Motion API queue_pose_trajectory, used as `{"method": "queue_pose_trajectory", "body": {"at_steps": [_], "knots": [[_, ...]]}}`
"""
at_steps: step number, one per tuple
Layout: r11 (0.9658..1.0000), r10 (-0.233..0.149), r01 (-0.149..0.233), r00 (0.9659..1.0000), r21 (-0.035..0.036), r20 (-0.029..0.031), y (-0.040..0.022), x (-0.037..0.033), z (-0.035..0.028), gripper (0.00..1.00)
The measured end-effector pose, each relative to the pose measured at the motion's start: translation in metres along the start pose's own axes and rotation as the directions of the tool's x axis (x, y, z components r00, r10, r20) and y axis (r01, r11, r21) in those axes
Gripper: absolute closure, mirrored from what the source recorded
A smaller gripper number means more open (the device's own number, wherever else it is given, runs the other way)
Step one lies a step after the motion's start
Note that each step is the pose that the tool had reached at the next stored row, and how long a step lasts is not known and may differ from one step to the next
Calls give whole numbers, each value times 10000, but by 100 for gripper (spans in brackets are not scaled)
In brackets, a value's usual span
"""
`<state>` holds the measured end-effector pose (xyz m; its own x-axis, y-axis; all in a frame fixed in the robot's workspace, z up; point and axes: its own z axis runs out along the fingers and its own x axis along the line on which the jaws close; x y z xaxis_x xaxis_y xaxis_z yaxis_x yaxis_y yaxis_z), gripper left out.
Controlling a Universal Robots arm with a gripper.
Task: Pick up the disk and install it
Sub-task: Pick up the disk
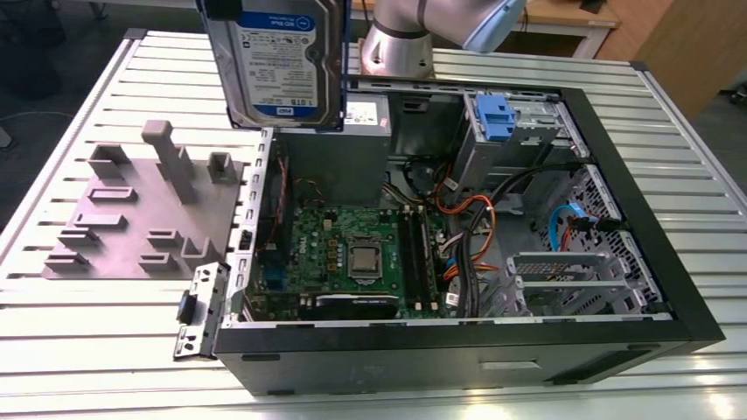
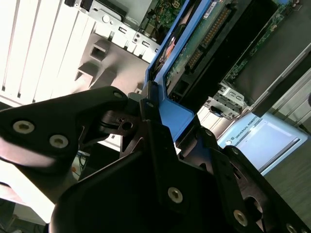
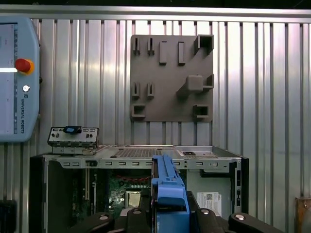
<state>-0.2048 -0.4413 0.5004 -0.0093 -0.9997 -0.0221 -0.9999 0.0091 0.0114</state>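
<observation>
Hanging from the fingers [image 2: 158,145], the disk [image 1: 280,61] stands long-axis vertical.

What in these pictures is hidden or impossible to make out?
Exterior view: the disk, top cut off by the picture's edge.
First wrist view: its label, since the disk sits edge-on in the tool.
Exterior view: the computer case corner behind the disk.

Printed white-and-blue label [image 1: 286,51] on the disk [image 1: 275,65]

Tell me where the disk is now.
The gripper holds the disk upright; in the exterior view it hangs over the open case, near the wall beside the tray.
</observation>
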Motion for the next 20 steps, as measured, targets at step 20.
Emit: {"method": "queue_pose_trajectory", "body": {"at_steps": [20], "knots": [[10000, 0, 0, 10000, 0, 0, -120, -1, -1, 64]]}}
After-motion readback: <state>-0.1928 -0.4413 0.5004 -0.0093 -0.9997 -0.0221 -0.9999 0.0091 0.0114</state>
